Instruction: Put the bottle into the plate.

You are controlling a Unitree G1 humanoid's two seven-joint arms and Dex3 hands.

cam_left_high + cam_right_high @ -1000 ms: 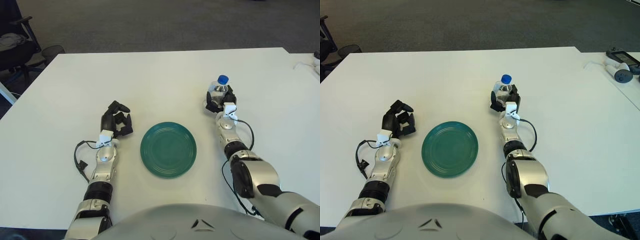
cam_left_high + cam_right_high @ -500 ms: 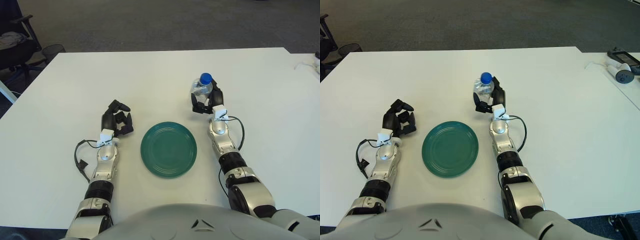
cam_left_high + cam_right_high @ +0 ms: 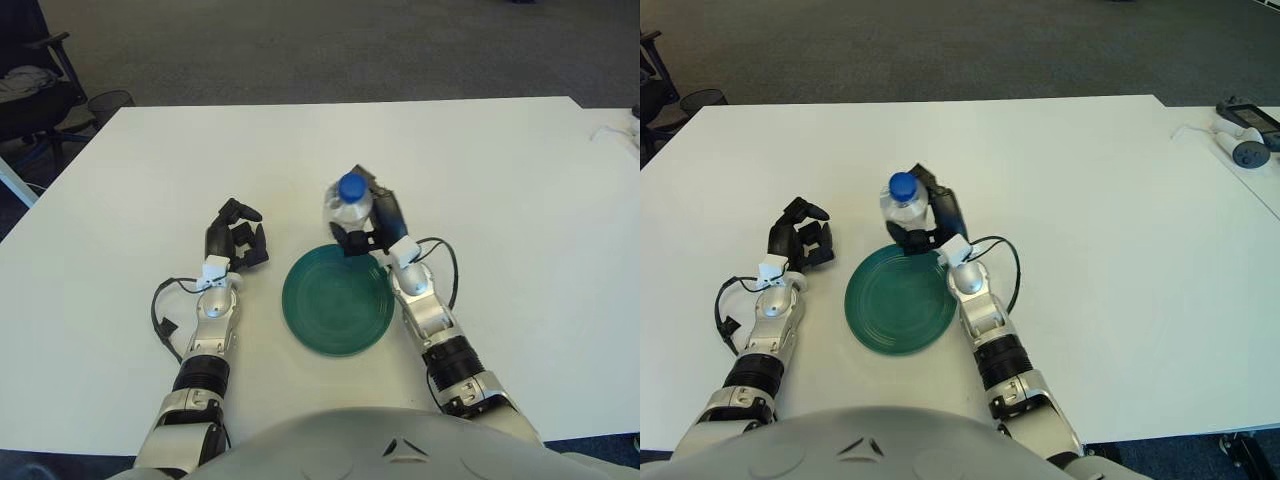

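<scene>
Bottle (image 3: 351,207) and right hand (image 3: 372,225) sit together just above the centre of the frame: the clear plastic bottle with its blue cap (image 3: 350,186) stands roughly upright, cap toward the camera, and the dark fingers (image 3: 388,213) of the right hand are wrapped round its body from the right and from below, pinching it firmly. The bottle shows at the upper rim of the green plate (image 3: 337,300), its lower part just beyond the plate's far edge; its base hangs above the bench. The right forearm runs from the hand down and to the right toward the lower edge of the frame, passing beside the plate's right rim, with a thin black cable looping off the wrist.

The plate lies flat on the white bench (image 3: 500,200), a little below the centre of the frame.

The left hand (image 3: 236,244) shows to the left of the plate, near it but apart, in the left middle of the frame. Its dark fingers are curled in toward the palm and grasp nothing. Its forearm runs straight down toward the lower left.

At the upper left corner, beyond the bench's edge, part of a dark chair (image 3: 30,90) stands on the grey floor.
</scene>
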